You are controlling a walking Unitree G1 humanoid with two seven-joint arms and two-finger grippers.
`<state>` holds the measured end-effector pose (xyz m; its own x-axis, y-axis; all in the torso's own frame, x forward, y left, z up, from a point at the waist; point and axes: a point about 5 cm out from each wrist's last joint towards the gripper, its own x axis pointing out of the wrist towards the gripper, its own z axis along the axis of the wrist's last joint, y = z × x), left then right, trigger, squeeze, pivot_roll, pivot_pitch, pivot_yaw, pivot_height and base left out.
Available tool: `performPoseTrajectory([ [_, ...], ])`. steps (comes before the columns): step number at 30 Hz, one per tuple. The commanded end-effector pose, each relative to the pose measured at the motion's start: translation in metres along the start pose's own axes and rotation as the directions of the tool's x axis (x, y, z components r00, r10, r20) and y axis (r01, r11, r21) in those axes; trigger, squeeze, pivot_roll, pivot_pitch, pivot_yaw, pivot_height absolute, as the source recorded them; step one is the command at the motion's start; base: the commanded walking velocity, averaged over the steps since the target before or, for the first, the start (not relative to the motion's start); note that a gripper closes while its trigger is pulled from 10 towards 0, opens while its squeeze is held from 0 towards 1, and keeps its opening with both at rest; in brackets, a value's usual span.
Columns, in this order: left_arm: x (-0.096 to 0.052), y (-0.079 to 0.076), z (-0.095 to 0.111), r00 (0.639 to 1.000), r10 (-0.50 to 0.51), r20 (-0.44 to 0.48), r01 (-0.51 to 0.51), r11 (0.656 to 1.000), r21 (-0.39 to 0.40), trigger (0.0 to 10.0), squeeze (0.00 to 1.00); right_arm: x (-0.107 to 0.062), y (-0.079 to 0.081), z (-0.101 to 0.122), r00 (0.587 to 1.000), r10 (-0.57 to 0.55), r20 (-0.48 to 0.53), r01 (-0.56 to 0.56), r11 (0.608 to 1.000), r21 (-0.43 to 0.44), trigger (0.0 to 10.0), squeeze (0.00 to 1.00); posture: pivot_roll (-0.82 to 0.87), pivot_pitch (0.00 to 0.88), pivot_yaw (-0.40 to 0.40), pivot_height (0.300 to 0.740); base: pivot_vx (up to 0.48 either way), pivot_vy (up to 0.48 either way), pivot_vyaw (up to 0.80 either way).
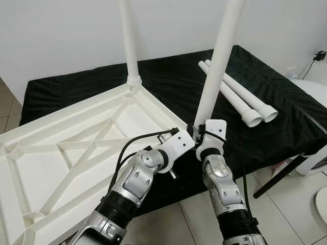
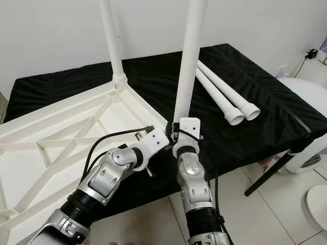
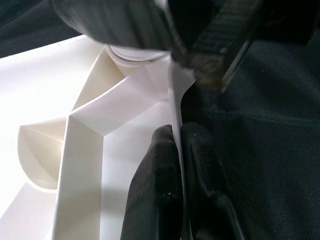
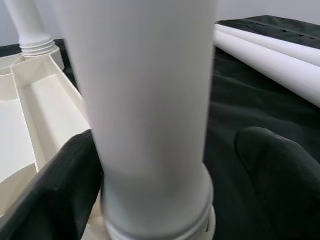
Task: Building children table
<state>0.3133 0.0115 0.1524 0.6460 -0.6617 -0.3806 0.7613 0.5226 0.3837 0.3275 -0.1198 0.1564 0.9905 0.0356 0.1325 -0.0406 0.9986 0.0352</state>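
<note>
Bench: black-draped bench (image 1: 286,112) against white wall.
Tabletop: one (image 1: 76,153), upside down.
Legs: four; two upright (image 1: 130,41) (image 1: 217,61), two loose (image 1: 240,99) beside tabletop.
Left tool (image 3: 179,145): pinched shut on tabletop rim.
Right tool (image 4: 165,175): spread around near upright leg's base; one finger touches, other stands apart.

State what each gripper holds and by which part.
Left gripper pinches the tabletop's rim near the corner. Right gripper's fingers flank the upright leg near its base; contact cannot be told.

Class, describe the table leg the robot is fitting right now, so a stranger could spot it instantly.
Start at the black-covered bench with the upturned white tabletop. At the tabletop's near right corner a white leg leans upward, with the right pincer around its base. Unlike the upright leg at the far corner or the two loose legs lying flat, it tilts.
</note>
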Motion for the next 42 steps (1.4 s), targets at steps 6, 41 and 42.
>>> performPoseTrajectory([
  [6, 0.000, 0.001, -0.004, 0.996, 0.091, -0.024, -0.090, 0.996, 0.016, 10.0, 0.00, -0.002, -0.007, 0.003, 0.994, 0.111, 0.011, -0.111, 0.994, 0.014, 10.0, 1.00, -0.12, 0.078, 0.037, 0.740, 0.000, 0.000, 0.00],
  [41, 0.001, 0.000, 0.000, 0.996, 0.087, -0.008, -0.087, 0.996, 0.028, 10.0, 0.00, 0.026, -0.054, -0.007, 0.708, 0.676, -0.202, -0.700, 0.710, -0.075, 10.0, 0.00, -0.11, 0.046, 0.029, 0.740, 0.000, 0.000, 0.00],
  [42, 0.001, 0.000, 0.000, 0.996, 0.087, -0.008, -0.087, 0.996, 0.028, 10.0, 0.00, 0.026, -0.054, -0.007, 0.708, 0.676, -0.202, -0.700, 0.710, -0.075, 10.0, 0.00, -0.11, 0.046, 0.029, 0.740, 0.000, 0.000, 0.00],
])
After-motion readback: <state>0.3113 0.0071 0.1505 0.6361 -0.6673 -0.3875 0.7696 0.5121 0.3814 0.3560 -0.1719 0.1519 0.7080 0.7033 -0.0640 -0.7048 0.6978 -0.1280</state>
